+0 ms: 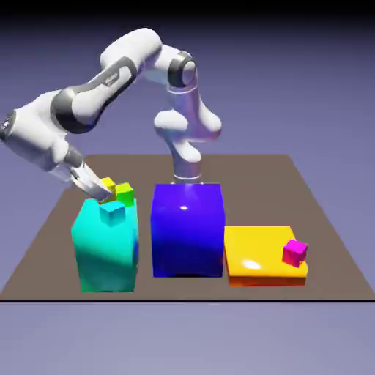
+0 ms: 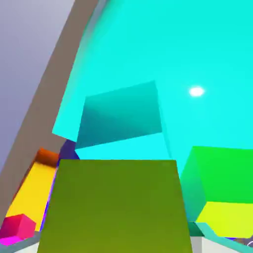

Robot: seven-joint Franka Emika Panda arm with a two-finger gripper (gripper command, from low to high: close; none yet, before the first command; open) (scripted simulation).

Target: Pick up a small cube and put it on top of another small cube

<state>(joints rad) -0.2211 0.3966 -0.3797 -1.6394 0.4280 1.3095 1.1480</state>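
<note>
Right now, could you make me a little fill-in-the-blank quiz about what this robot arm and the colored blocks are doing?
1. The gripper is shut on the small ____ cube.
2. The lime-green small cube sits on top of the big ____ block.
3. The magenta small cube rests on the flat ____ block.
4. The tall block in the middle is ____.

Missing words: yellow; cyan; yellow; blue

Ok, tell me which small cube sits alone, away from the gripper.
The magenta small cube on the flat yellow block. The yellow, lime-green and cyan ones cluster atop the tall cyan block by the gripper.
</note>
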